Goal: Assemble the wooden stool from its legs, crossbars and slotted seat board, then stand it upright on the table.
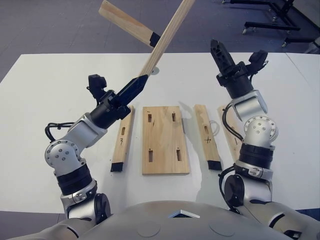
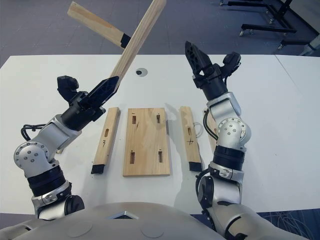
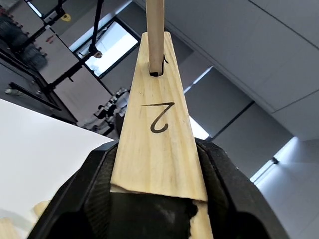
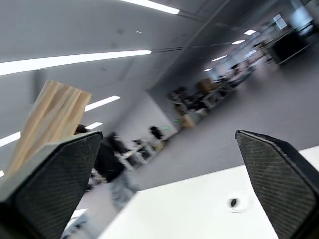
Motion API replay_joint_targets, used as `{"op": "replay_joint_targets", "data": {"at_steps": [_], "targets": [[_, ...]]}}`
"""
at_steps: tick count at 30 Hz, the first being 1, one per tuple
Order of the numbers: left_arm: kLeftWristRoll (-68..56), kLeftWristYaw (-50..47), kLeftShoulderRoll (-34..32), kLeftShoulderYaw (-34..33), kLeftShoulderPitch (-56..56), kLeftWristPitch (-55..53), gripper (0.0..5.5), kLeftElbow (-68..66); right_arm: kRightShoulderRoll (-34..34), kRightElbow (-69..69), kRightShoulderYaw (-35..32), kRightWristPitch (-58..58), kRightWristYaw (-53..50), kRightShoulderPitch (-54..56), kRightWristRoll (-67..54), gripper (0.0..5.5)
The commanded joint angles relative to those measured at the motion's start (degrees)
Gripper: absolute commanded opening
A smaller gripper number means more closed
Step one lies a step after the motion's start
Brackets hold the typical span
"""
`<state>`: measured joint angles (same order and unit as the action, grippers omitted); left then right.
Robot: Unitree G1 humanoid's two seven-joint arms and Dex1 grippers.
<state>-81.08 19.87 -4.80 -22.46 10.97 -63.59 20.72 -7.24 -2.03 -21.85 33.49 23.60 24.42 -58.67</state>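
Observation:
My left gripper (image 1: 136, 86) is raised over the table's left half and shut on the black-tipped end of a wooden leg (image 1: 167, 35) marked 2 (image 3: 158, 119). The leg slants up and away. A second wooden piece (image 1: 125, 21) with a black end sits in its slot (image 3: 156, 69). The slotted seat board (image 1: 165, 140) lies flat at the middle of the table. One leg (image 1: 122, 137) lies to its left and another (image 1: 207, 136) to its right; a third (image 1: 229, 131) is partly hidden under my right arm. My right gripper (image 1: 239, 56) is held high at the right, open and holding nothing.
The white table (image 1: 60, 100) reaches well past the parts on both sides. It has a round grommet (image 2: 138, 72) behind the seat board. A thin cable loop (image 1: 215, 127) lies beside the right leg. Black wheeled frames (image 1: 270, 20) stand on the floor beyond the far right corner.

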Motion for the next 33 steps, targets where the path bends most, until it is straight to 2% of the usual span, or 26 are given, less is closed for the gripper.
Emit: {"op": "replay_joint_targets", "data": {"at_steps": [1,6,17,33], "targets": [[-5.9,-1.5,-2.0,2.1,0.0,1.1,2.04,-1.5,0.9,0.2,-2.0,3.8,1.0,2.4,-9.1,4.9],[-6.9,-1.3,-4.1,4.7,-1.2,2.7,2.04,-2.3,1.5,-1.1,-1.9,6.4,0.9,2.6,-16.5,4.9],[-5.9,2.1,-7.5,9.1,-3.8,5.3,2.04,-2.7,2.1,-2.9,6.2,5.9,3.1,2.4,-11.7,4.9],[-5.1,3.9,-9.7,11.7,-4.3,7.6,2.04,-2.2,1.6,-2.1,7.7,7.7,6.0,2.4,-12.7,4.9]]}}
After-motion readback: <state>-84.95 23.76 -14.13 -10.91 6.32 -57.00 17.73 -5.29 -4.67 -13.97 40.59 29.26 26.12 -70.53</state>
